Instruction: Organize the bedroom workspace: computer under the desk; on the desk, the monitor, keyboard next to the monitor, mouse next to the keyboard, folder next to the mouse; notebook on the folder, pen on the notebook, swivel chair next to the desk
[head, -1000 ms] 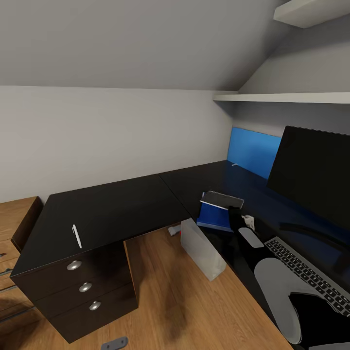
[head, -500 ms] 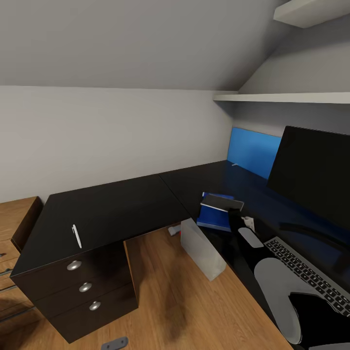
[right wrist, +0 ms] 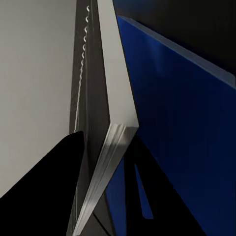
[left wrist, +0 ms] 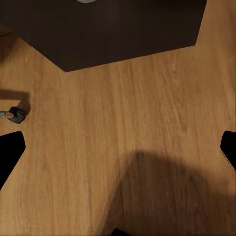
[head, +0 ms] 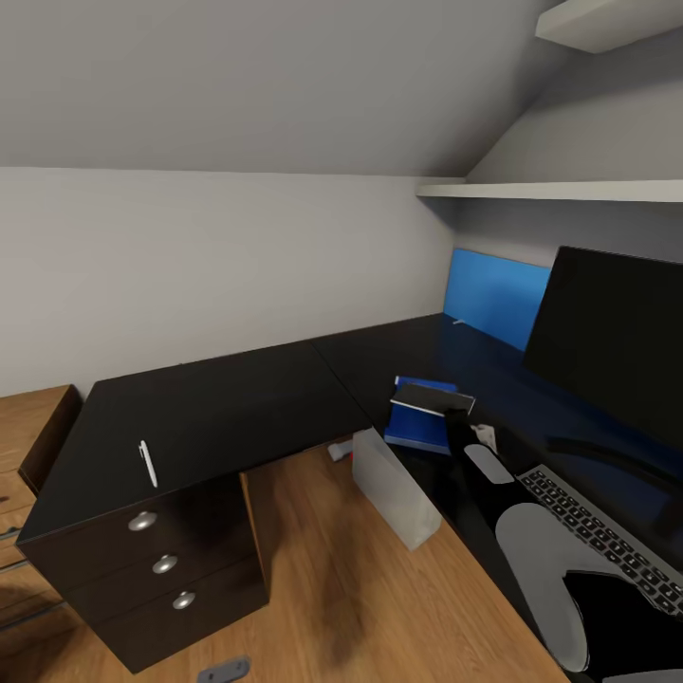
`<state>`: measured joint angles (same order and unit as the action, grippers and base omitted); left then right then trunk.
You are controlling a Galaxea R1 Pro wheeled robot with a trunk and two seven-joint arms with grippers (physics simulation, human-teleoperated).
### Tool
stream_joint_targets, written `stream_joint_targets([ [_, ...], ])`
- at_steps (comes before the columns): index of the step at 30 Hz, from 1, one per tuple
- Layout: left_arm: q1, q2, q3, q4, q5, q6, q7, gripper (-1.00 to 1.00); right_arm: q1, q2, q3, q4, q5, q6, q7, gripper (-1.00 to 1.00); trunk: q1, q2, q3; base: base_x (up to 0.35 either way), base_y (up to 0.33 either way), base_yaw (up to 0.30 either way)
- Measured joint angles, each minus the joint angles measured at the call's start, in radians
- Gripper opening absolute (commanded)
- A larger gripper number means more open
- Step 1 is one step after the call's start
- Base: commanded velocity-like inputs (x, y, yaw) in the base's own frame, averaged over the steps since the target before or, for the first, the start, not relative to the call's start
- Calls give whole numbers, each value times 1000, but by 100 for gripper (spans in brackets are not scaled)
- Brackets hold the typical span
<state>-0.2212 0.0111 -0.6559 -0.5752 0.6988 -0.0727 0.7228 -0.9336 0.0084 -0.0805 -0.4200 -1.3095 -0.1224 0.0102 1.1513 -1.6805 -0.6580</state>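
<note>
The black desk [head: 218,398] runs in an L along the wall. On its right wing lies the blue folder [head: 417,427], and my right gripper [head: 456,411] is shut on the black notebook [head: 432,397], holding it just over the folder. In the right wrist view the notebook's pale page edges [right wrist: 109,157] sit between the dark fingers [right wrist: 54,182], tilted above the folder [right wrist: 182,128]. The white pen [head: 147,462] lies on the left wing. The monitor [head: 617,341] and keyboard [head: 598,536] are at right. The pale computer [head: 394,489] stands under the desk. My left gripper [left wrist: 118,152] hangs open over the floor.
Three black drawers with silver knobs [head: 164,563] close the desk's left end, and a wooden chest [head: 24,446] stands beside them. A blue panel [head: 498,294] leans on the wall behind the monitor. White shelves [head: 569,190] hang above. A small grey piece [head: 223,670] lies on the wood floor.
My right gripper has lowered the notebook a little toward the folder. The head view has shifted very slightly; the pen and other things keep their places.
</note>
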Motion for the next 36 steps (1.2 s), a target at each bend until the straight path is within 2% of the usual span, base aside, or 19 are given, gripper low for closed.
stream_joint_targets([
  [25, 0, 0, 0, 0, 0, -1, 0, 100, 0, 0, 0, 1, 1, 0, -16, -100, 0, 0, 0, 24, 0, 0],
  [36, 0, -1, -2, 0, 1, 0, 0, 100, 0, 0, 0, 1, 1, 0, -16, -100, 0, 0, 0, 95, 21, 0],
])
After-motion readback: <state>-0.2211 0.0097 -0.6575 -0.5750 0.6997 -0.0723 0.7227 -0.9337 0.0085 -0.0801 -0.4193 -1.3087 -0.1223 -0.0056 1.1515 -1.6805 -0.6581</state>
